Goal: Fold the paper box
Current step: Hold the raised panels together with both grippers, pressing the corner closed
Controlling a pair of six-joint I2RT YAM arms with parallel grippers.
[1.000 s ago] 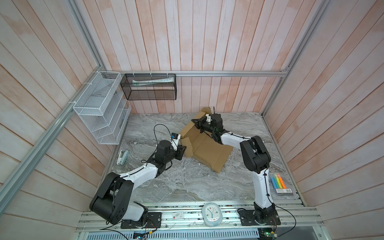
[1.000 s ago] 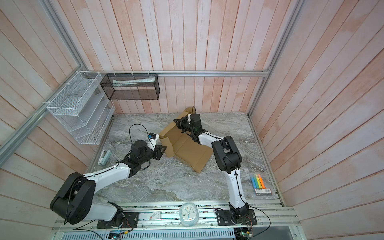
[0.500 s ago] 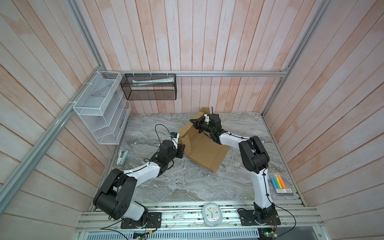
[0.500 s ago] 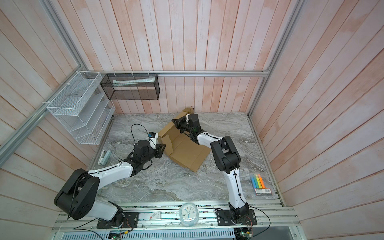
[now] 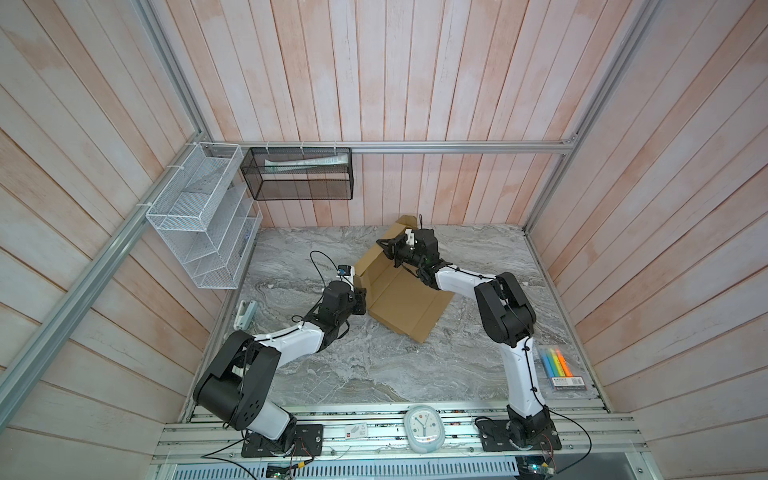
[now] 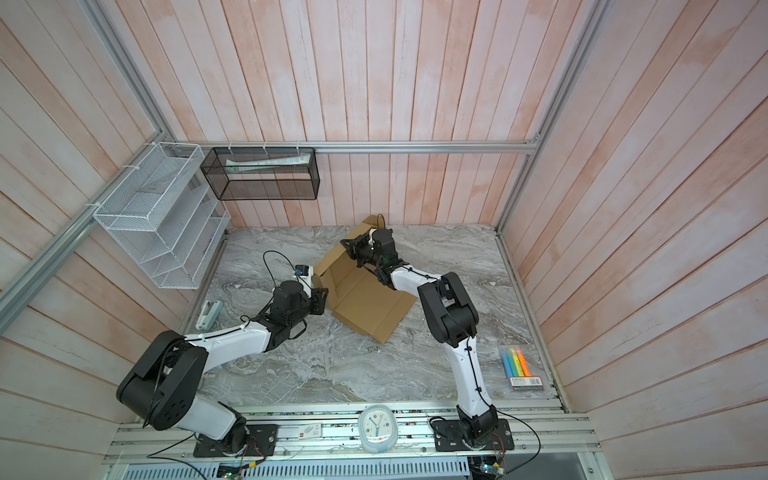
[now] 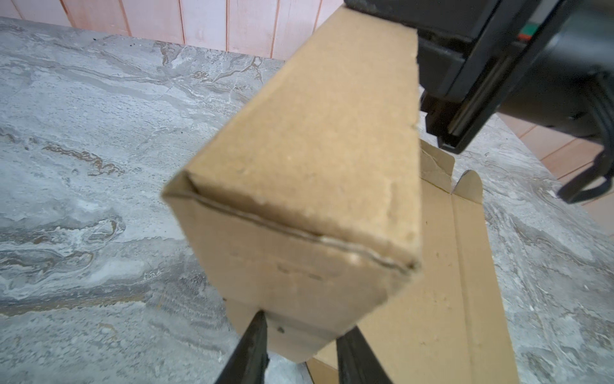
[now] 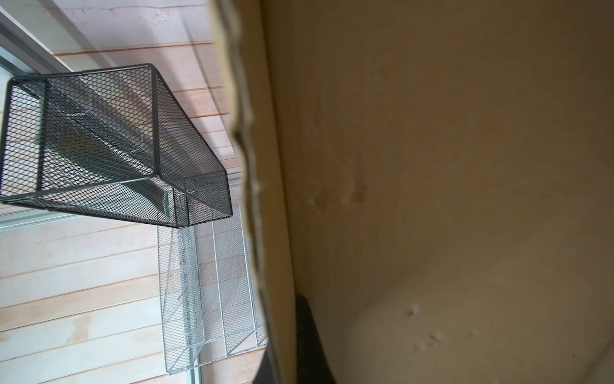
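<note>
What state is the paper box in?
Partly folded: the paper box has one wall raised, gripped by the right claw; its main panel lies open.

The paper box (image 5: 405,303) lies on the surface (image 5: 374,374) toward its back edge, left tool (image 5: 360,301) at the box's left side, right tool (image 5: 390,249) at its rear; marker pack (image 5: 561,368) near the front-right corner.

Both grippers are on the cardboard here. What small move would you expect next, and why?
Probably the left gripper pushes the near end flap further inward. The right gripper clamps the raised side wall of the paper box, steadying it, and the near flap stands raised, not yet folded in.
</note>
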